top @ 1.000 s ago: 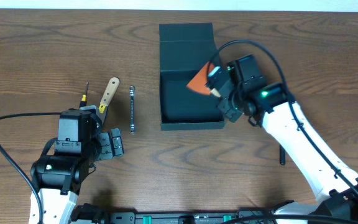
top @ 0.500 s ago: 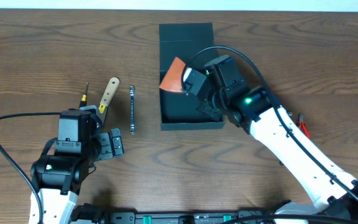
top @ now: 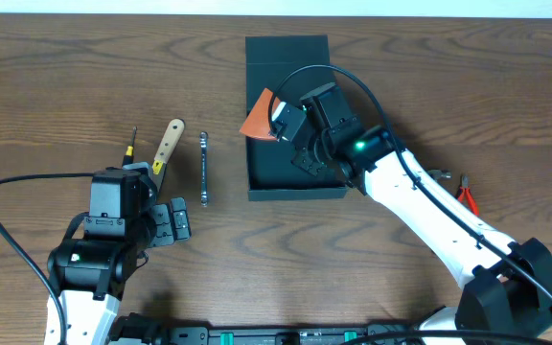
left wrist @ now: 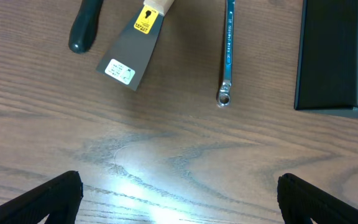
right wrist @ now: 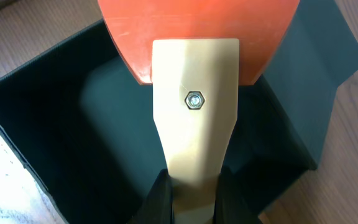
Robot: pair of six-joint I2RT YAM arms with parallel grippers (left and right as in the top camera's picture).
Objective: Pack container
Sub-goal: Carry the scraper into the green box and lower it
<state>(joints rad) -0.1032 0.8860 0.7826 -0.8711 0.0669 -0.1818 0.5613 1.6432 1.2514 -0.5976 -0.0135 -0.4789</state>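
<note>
Jaws: right gripper clamped on the tan handle of one orange-bladed scraper; left gripper spread wide, empty. Container, one: matte dark square box, flap lid open at far side. It sat mid-table beneath the right jaws, well right of the left. Loose near the left: one putty knife, one wrench, one screwdriver.

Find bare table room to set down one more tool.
Free: the far left corner beyond the putty knife; the far right corner beside the container; the near strip in front of it. Crowded: around the wrench and the left tool.
</note>
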